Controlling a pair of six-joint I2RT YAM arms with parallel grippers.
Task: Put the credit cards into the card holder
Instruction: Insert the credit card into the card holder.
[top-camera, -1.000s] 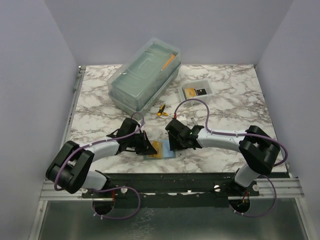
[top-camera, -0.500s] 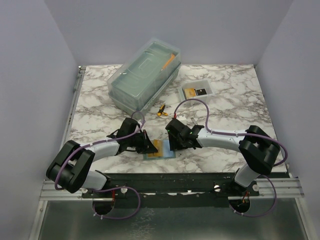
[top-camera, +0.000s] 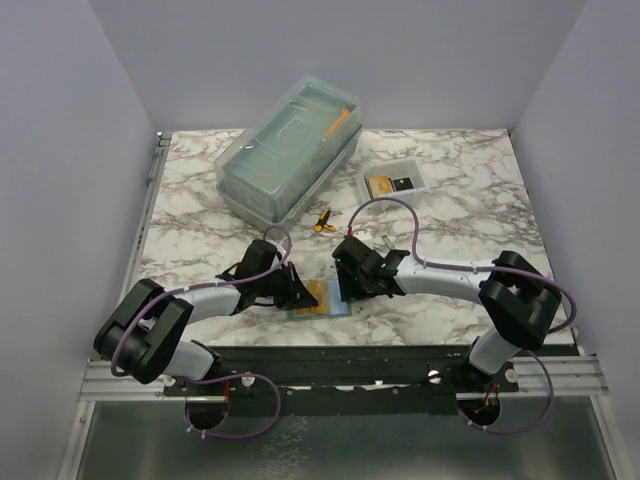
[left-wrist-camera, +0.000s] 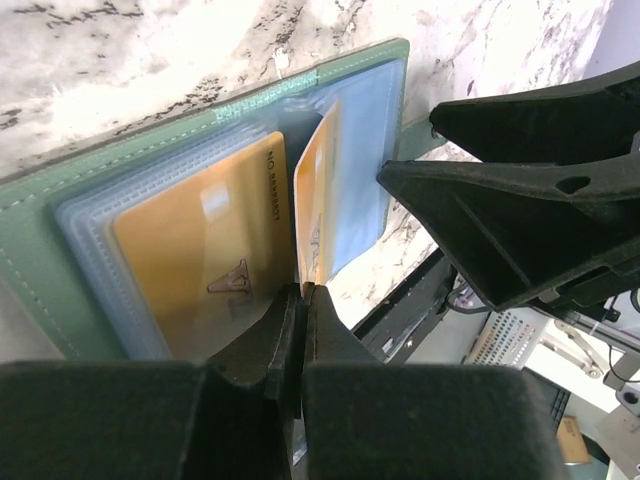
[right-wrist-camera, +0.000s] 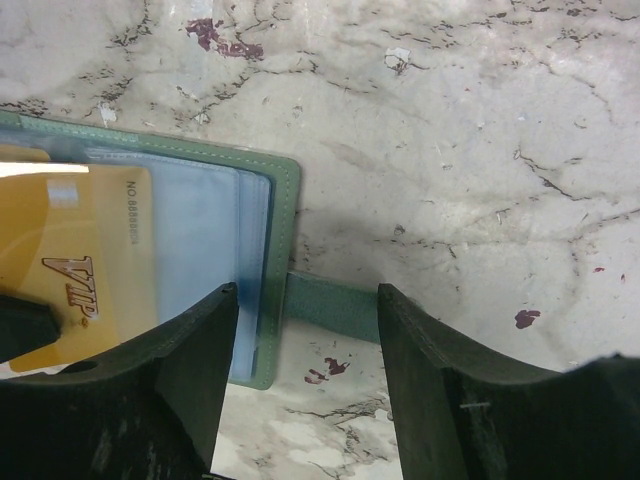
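The grey-green card holder (left-wrist-camera: 60, 270) lies open on the marble near the front edge; it also shows in the top view (top-camera: 338, 307). One gold credit card (left-wrist-camera: 200, 250) lies flat in its left clear pocket, and shows in the right wrist view (right-wrist-camera: 70, 250). My left gripper (left-wrist-camera: 302, 292) is shut on a second gold card (left-wrist-camera: 318, 185), held on edge with its far end among the pockets by the fold. My right gripper (right-wrist-camera: 308, 300) is open, straddling the holder's strap tab (right-wrist-camera: 335, 308), with its left finger (right-wrist-camera: 190, 370) over the holder's right edge (right-wrist-camera: 285, 230).
A small white tray (top-camera: 393, 183) at the back right holds a gold card and a black card. A large translucent lidded box (top-camera: 290, 150) stands at the back. A yellow-handled tool (top-camera: 322, 222) lies behind the grippers. The table's front rail (top-camera: 330, 355) is just below the holder.
My left gripper has edged a little to the right toward the holder with the gold card. The right arm has barely moved.
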